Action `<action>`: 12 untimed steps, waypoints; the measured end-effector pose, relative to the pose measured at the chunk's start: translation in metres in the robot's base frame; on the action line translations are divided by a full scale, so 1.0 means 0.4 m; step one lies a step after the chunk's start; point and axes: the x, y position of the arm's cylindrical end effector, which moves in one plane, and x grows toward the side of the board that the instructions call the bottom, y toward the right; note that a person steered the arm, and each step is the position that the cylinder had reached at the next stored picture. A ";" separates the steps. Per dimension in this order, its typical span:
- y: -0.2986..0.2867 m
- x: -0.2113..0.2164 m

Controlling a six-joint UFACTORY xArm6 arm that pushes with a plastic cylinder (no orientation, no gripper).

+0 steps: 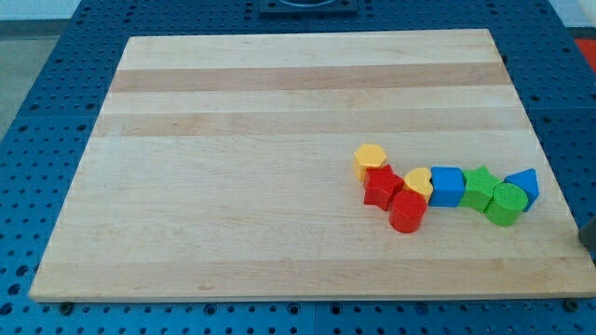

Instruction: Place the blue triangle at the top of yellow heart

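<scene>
The blue triangle (524,183) lies at the right end of a row of blocks in the board's lower right, touching a green cylinder (507,205). The yellow heart (420,180) sits further left in the row, between a red star (382,187) and a blue cube (447,185). Only a dark bit of my rod shows at the view's right edge, with my tip (589,244) just off the board, right of and slightly below the blue triangle and apart from it.
A green star-like block (480,184) sits between the blue cube and the green cylinder. A red cylinder (407,211) lies below the heart. A yellow block (371,160) sits above the red star. The wooden board (261,140) rests on a blue perforated table.
</scene>
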 end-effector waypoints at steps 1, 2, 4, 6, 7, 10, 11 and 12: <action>-0.044 -0.075; -0.048 -0.075; -0.088 -0.147; -0.219 -0.259; -0.283 -0.301; -0.331 -0.465; -0.061 -0.460; 0.030 -0.412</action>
